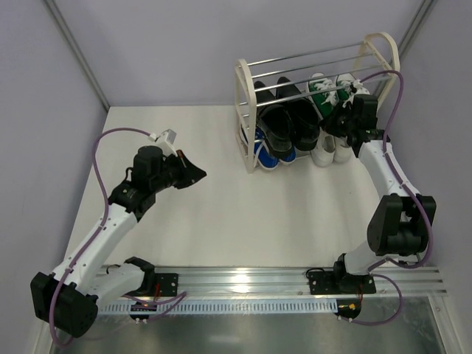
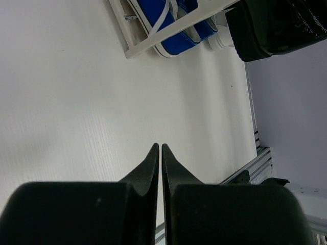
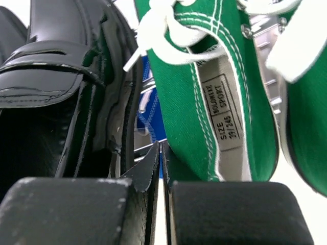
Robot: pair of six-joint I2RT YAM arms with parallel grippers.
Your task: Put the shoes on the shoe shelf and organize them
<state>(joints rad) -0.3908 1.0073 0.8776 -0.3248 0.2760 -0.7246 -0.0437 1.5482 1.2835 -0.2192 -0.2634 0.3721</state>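
Since all four pairs already sit on the shelf [image 1: 246, 88], black shoes [image 1: 284, 118] and green sneakers [image 1: 322, 92] on the upper rods, blue sneakers [image 1: 265, 155] and white sneakers [image 1: 328, 151] below, you look to be at the tidying end of the job. Your right gripper [image 3: 161, 148] is at the upper tier, jaws pressed together on nothing, tips in the gap between a black shoe and a green sneaker. I judge the next move to be a gentle nudge to square the row, or a clean pull back without snagging laces. Your left gripper [image 2: 159, 148], likewise closed and empty, hovers over the matte white table [image 1: 243, 214], well apart from the shelf. Plain pale walls [image 1: 169, 44] close in the table, and a metal rail [image 1: 295, 279] runs along its near edge
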